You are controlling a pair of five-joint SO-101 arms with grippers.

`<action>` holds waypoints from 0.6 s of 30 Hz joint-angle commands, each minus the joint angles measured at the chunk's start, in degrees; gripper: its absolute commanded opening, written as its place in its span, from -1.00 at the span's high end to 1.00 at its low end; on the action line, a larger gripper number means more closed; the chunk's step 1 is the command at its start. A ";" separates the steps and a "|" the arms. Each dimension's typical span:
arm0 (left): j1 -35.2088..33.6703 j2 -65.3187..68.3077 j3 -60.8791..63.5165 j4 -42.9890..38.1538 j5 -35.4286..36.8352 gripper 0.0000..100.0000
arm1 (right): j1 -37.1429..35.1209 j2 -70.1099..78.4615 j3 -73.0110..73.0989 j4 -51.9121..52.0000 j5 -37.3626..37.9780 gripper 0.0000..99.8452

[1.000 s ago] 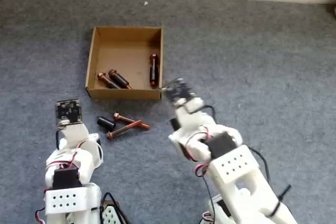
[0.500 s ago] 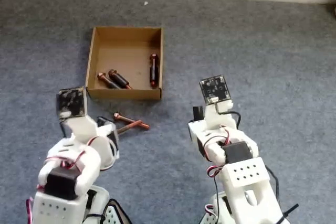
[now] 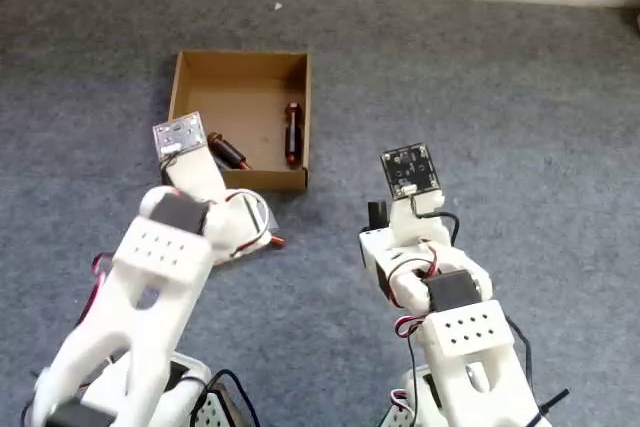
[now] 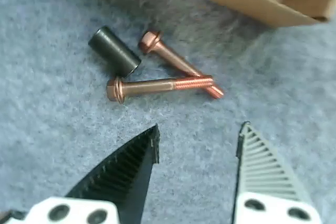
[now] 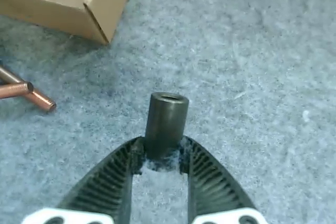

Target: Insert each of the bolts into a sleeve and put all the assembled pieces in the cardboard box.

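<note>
Comparing the high view with a second ago, I note the left arm (image 3: 165, 247) has swung forward over the loose parts beside the open brown cardboard box (image 3: 240, 54), while the right arm (image 3: 430, 277) has held still. I judge a fresh pairing is starting.

Left wrist view: the left gripper (image 4: 200, 129) gapes wide, empty, above one copper-coloured threaded bolt (image 4: 160, 84) crossing a second bolt (image 4: 178, 64) near their tips, heads towards a loose black cylindrical sleeve (image 4: 114, 51).

Right wrist view: the right gripper (image 5: 161, 146) clamps another black metal sleeve (image 5: 167, 119) by its base, long axis in line with the fingers, open bore facing away.
</note>
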 commanded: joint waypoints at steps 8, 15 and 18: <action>-1.01 17.27 -3.47 -13.27 5.71 0.48 | 0.66 -1.27 -0.48 -1.54 -0.35 0.99; -4.53 20.44 -3.21 -16.09 5.71 0.48 | 0.66 -1.27 -0.48 -1.54 -0.26 0.99; -4.53 22.46 -3.47 -17.93 5.71 0.48 | 0.66 -1.27 -0.48 -1.45 -0.18 0.99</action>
